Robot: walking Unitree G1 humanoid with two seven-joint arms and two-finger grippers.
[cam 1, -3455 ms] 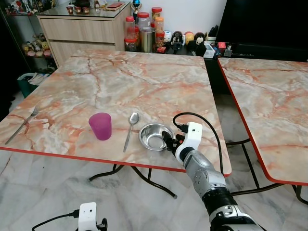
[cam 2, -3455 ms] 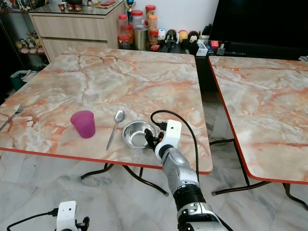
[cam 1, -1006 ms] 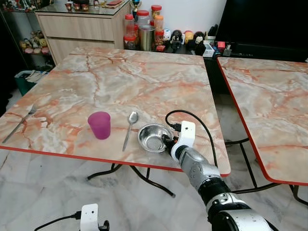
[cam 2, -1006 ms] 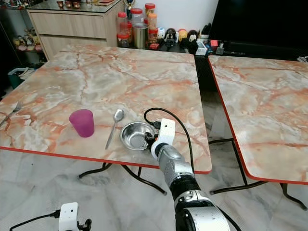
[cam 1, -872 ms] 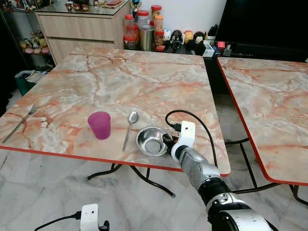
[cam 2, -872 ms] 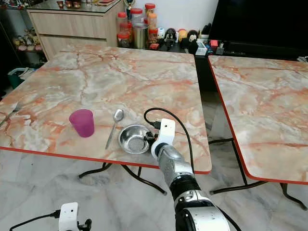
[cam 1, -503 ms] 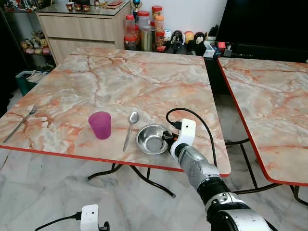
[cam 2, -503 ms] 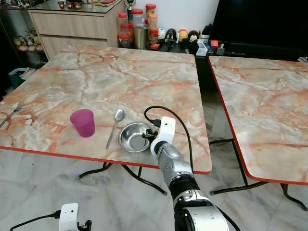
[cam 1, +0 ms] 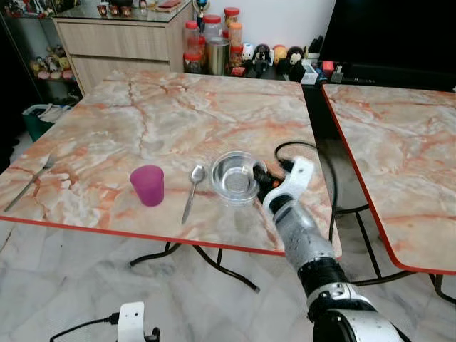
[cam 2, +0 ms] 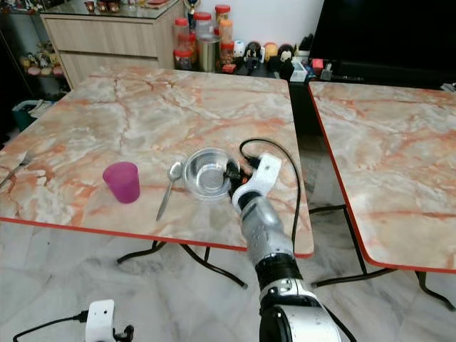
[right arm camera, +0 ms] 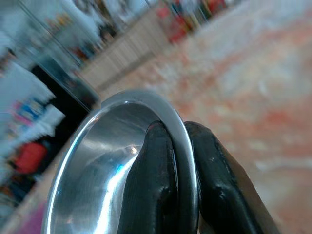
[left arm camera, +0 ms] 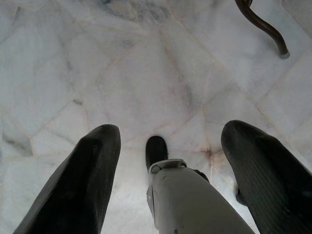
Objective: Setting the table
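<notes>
Right wrist view: right gripper [right arm camera: 179, 165] pinches tilted bowl [right arm camera: 112, 146] rim.

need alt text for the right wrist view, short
Close-up of the right gripper pinching the rim of a steel bowl, one black finger inside the rim and one outside. Behind it, blurred, lies the orange-veined marble table and a wooden cabinet.

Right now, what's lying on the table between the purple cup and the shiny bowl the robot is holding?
A spoon lies between the purple cup and the metal bowl, seen from the left eye view. The right gripper pinches the bowl's rim.
</notes>
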